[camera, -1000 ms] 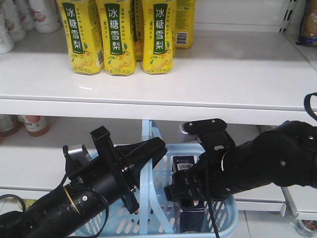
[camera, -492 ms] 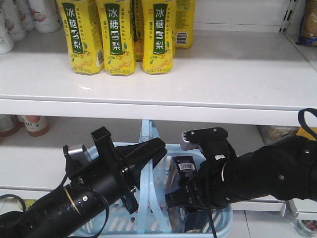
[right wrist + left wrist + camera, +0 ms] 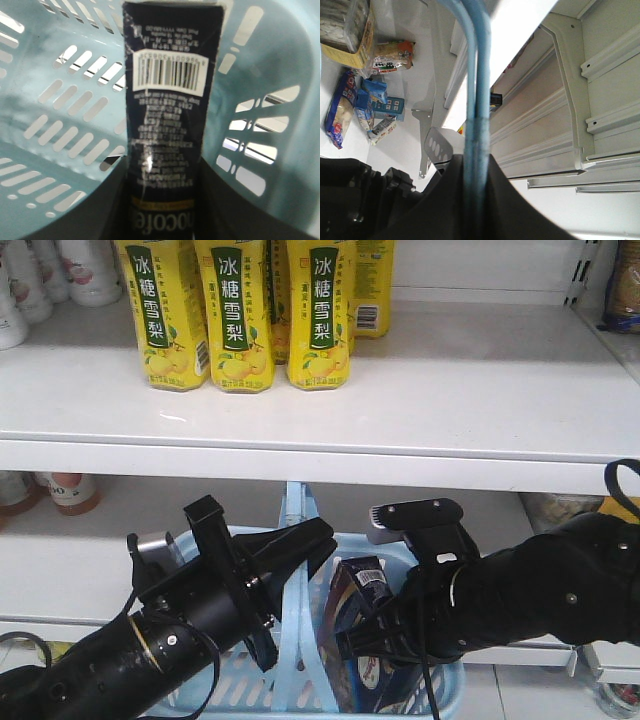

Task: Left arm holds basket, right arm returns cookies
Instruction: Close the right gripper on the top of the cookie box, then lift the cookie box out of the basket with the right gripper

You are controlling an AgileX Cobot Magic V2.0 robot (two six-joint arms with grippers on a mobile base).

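The light blue basket hangs in front of the lower shelf, its two flat handles pinched together in my left gripper, which is shut on them. In the left wrist view the handles run straight up out of the shut jaws of that gripper. Inside the basket the dark navy cookies box leans to the left, barcode end up. My right gripper is shut on it. The right wrist view shows the cookies box between the black fingers of the right gripper, with slotted basket walls around it.
Yellow drink cartons stand at the back left of the white upper shelf, whose front edge runs just above both arms. Bottles sit on the lower shelf at left. Snack packs and metal shelf rails show in the left wrist view.
The cookies box went from upright to leaning left in the right gripper. The basket's right rim sank and shifted slightly left. The left arm stayed put.
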